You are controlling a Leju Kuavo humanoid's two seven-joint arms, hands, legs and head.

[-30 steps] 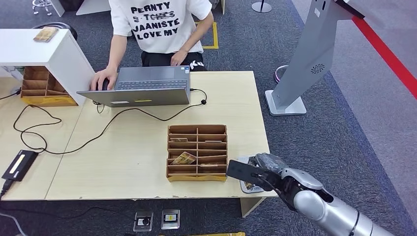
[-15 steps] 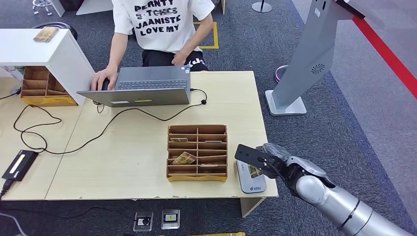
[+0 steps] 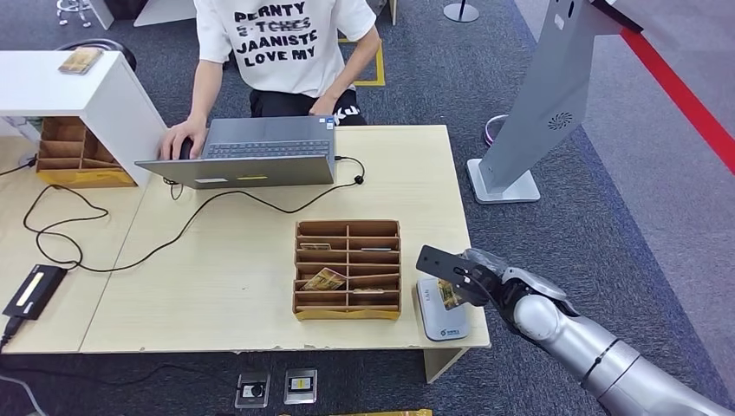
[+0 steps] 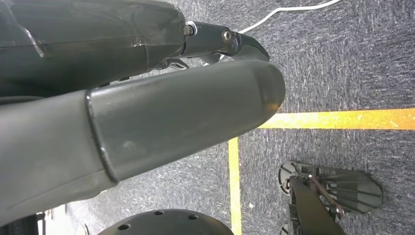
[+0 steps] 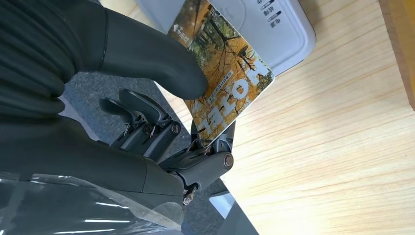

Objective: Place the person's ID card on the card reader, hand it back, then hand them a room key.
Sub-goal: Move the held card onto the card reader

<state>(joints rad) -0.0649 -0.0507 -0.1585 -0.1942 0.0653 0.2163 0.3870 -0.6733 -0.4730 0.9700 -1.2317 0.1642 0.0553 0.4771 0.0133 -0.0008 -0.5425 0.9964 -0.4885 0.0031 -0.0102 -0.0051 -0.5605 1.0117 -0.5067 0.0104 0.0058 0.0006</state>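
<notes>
My right hand [image 3: 472, 279] hovers over the front right corner of the table and pinches an orange card [image 3: 447, 295] printed with an autumn picture. In the right wrist view the thumb [image 5: 147, 54] presses on the card [image 5: 230, 83], which reads HOTEL, with dark fingers under it. The card sticks out over the white card reader [image 3: 442, 319] [image 5: 274, 29] that lies flat on the table. The person [image 3: 277, 43] in a white printed shirt sits at the far side, hands at a laptop [image 3: 251, 156]. My left hand [image 4: 171, 112] hangs over the floor, holding nothing.
A brown wooden organiser [image 3: 347, 314] with several cards stands just left of the reader. A black cable [image 3: 217, 208] runs across the table to a black device [image 3: 35, 290] at the left. A white shelf [image 3: 61, 82] and a grey kiosk stand [image 3: 546, 95] flank the table.
My right hand has come down with the card and drawn slightly away from the front edge, uncovering more of the white card reader. The person leaned a little.
</notes>
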